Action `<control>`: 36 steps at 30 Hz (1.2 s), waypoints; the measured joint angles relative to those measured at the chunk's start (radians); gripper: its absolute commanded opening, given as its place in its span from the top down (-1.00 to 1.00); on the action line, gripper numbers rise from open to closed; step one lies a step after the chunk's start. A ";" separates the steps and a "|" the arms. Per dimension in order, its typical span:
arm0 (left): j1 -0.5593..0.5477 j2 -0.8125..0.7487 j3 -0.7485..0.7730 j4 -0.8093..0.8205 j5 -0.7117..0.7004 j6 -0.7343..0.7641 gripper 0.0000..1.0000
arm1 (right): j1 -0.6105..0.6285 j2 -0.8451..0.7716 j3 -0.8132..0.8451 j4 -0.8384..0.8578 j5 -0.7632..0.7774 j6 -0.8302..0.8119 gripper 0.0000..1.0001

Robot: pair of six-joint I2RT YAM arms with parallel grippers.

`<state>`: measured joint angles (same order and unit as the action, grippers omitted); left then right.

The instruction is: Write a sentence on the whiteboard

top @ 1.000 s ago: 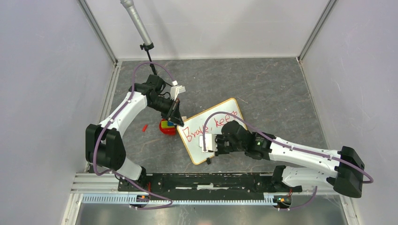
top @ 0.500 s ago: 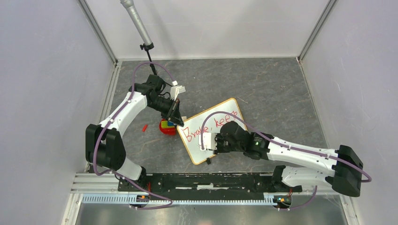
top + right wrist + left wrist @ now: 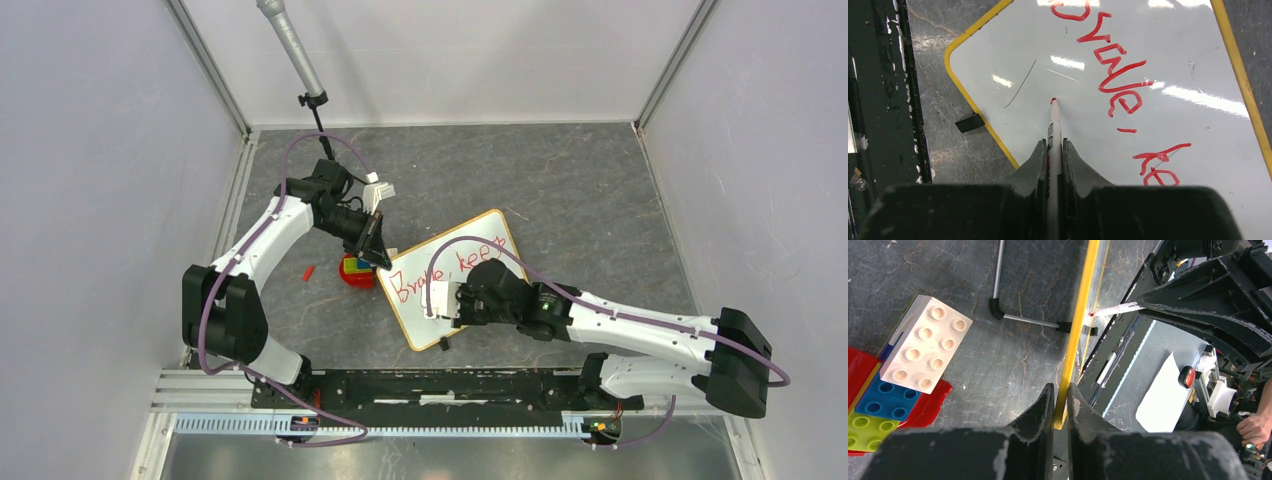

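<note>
Red lettering, the sentence (image 3: 1118,75), so far "Brave, keep", tops the whiteboard (image 3: 998,60) held tilted above the table (image 3: 600,200). The right gripper (image 3: 1053,145), clamped on the marker (image 3: 1053,120), is over blank board below it — a second line likely starts here. The left gripper (image 3: 1060,390) pinches the whiteboard's edge.

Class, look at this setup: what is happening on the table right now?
The left gripper is clamped on the frame of the whiteboard, steadying it. The right gripper holds a red marker, its tip at bare board beside the red lettering. Only "Brave, keep" shows, so the sentence looks unfinished.
</note>
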<state>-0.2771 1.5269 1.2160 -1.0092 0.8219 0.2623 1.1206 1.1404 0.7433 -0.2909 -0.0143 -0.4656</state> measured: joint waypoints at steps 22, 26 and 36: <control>0.000 0.000 -0.002 0.001 0.000 0.000 0.95 | 0.008 0.024 0.010 0.019 -0.047 -0.002 1.00; 0.000 -0.001 -0.002 0.001 0.000 0.000 0.95 | 0.010 0.024 0.010 0.008 -0.056 -0.013 1.00; 0.000 -0.004 -0.004 0.002 0.000 0.000 0.95 | 0.010 0.011 0.010 -0.034 -0.031 -0.033 1.00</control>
<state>-0.2771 1.5230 1.2121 -1.0077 0.8223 0.2623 1.1305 1.1515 0.7528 -0.3248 -0.0452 -0.4988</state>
